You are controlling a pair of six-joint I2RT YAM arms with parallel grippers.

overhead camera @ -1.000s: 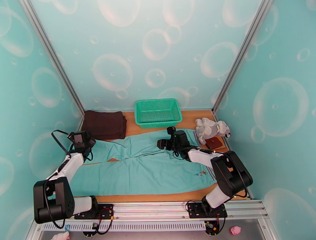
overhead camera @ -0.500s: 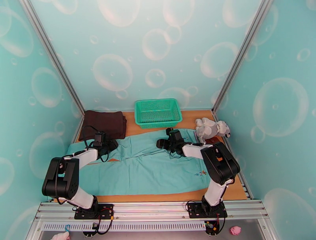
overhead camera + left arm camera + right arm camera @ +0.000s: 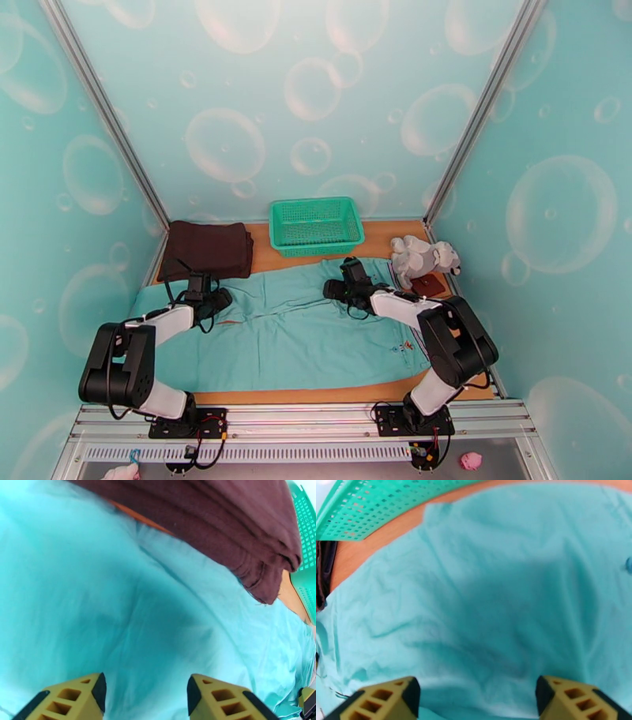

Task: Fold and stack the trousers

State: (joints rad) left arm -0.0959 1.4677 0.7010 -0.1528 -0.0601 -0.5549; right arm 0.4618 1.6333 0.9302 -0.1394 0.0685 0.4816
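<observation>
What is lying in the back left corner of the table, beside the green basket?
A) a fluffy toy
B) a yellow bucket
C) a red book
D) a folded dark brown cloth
D: the folded dark brown cloth lies at the back left, to the left of the green basket and just behind the teal trousers.

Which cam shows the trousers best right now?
Top external: the trousers lie spread full length across the table, both legs visible. Left wrist gives a close patch of their cloth beside the brown garment; right wrist gives a wrinkled patch near the basket.
</observation>
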